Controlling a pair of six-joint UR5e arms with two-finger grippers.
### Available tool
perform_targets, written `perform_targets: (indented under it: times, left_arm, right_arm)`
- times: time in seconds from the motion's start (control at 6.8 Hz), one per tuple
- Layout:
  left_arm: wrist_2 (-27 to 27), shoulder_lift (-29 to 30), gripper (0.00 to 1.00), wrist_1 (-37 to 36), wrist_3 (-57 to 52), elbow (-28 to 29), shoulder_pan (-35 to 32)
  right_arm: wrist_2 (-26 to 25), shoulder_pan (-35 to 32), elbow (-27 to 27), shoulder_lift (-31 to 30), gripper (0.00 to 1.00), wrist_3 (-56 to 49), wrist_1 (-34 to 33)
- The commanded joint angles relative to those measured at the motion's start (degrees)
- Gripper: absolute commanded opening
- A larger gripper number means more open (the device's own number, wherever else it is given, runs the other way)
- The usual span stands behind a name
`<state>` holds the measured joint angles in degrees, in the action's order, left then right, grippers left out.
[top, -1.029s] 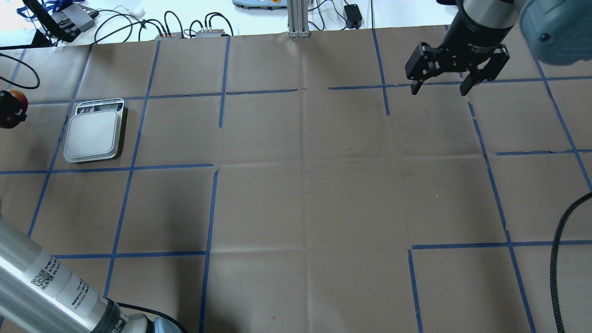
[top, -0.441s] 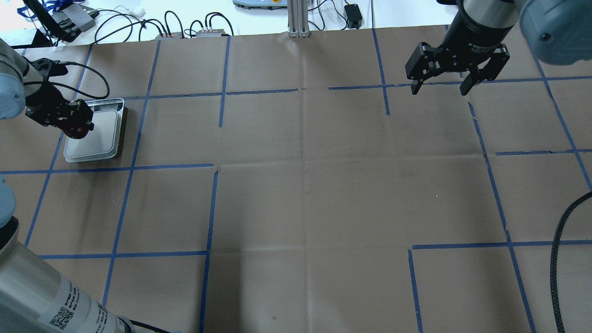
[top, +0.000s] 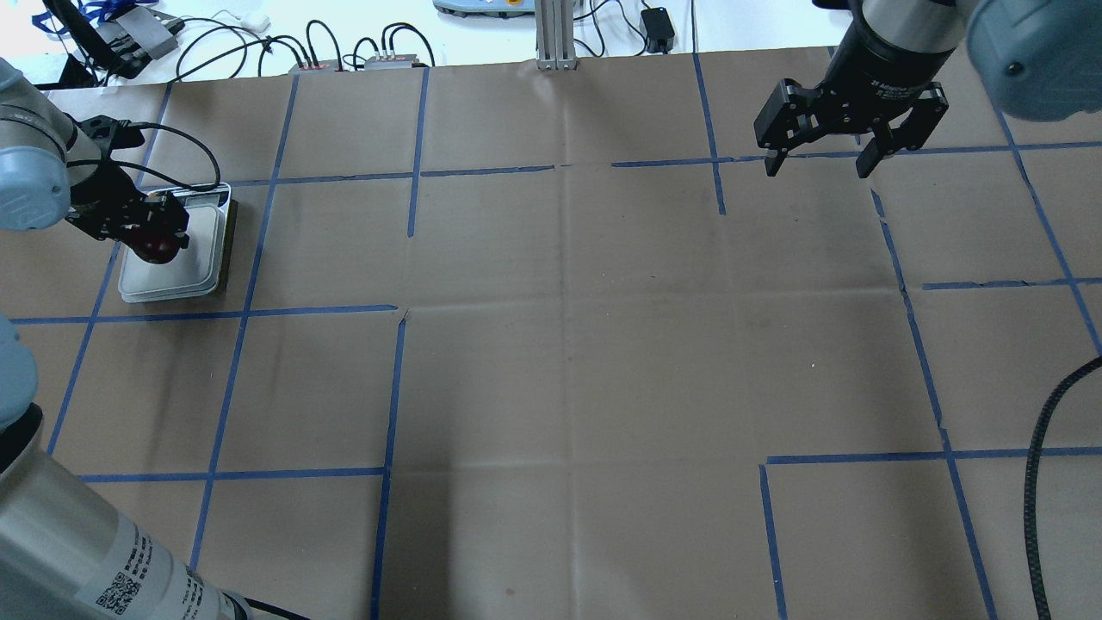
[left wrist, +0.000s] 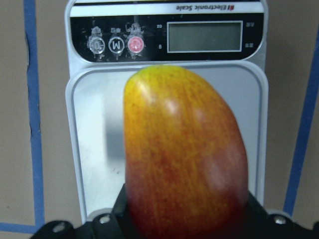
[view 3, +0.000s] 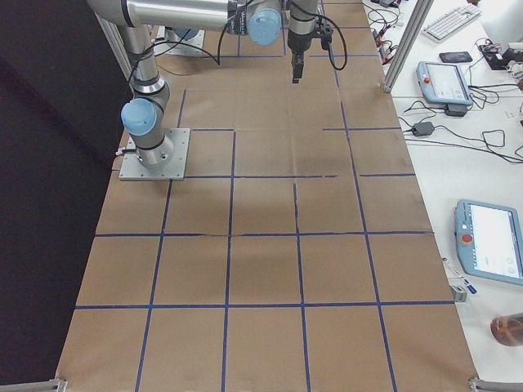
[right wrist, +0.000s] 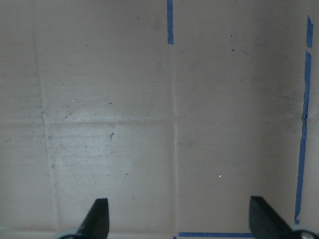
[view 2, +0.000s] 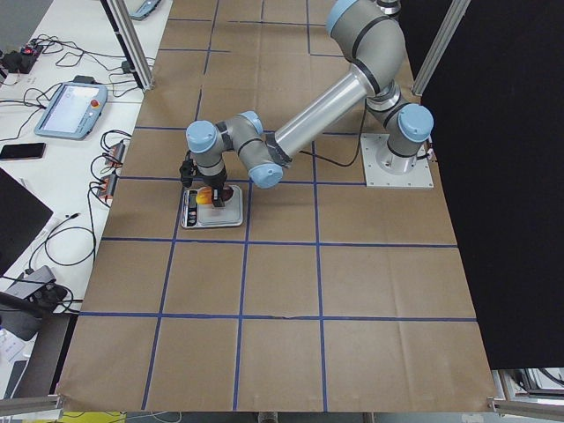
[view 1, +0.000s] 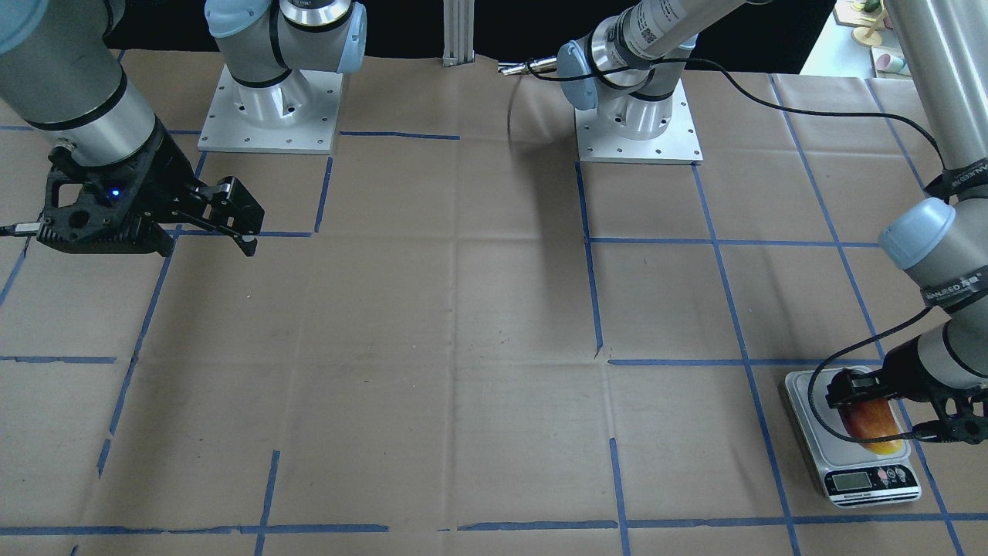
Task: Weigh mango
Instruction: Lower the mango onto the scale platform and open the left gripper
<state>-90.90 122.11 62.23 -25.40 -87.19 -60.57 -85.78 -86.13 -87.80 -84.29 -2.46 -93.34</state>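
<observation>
The mango (left wrist: 184, 154), red shading to yellow at its far end, is held in my left gripper (top: 157, 237), which is shut on it. It hangs low over the platform of the white scale (left wrist: 249, 124), pointing toward the display. I cannot tell whether it touches the platform. The mango (view 1: 868, 425) and scale (view 1: 872, 480) sit at the lower right of the front-facing view, and at the far left of the overhead view as mango (top: 160, 249) and scale (top: 205, 250). My right gripper (top: 816, 169) is open and empty, far off above bare paper.
Brown paper with a blue tape grid covers the table (top: 568, 344). The arm bases (view 1: 639, 123) stand at the robot's side. Cables and small boxes (top: 344, 52) lie beyond the far edge. A black cable (top: 1046, 448) hangs at the right.
My left gripper has come in from the left edge with the mango and now holds it over the scale's platform. The right arm has not moved.
</observation>
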Motion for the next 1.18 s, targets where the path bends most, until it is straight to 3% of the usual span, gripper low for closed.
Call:
perform_targets:
  times: [0.0,0.44,0.88,1.03]
  left_arm:
    - [-0.1,0.8,1.00,-0.3,-0.2,0.3,0.0]
    - [-0.1,-2.5,1.00,2.1,-0.3,1.9,-0.2]
    - [-0.2,-13.7,1.00,13.4,3.4,0.8,-2.4]
    - [-0.2,-17.9,1.00,17.2,9.9,-0.5,-7.4]
  right_arm:
    - [0.0,0.0,0.0,0.0,1.00,0.0,0.0]
    - [0.0,0.0,0.0,0.0,1.00,0.0,0.0]
    - [0.0,0.0,0.0,0.0,1.00,0.0,0.0]
    - [0.0,0.0,0.0,0.0,1.00,0.0,0.0]
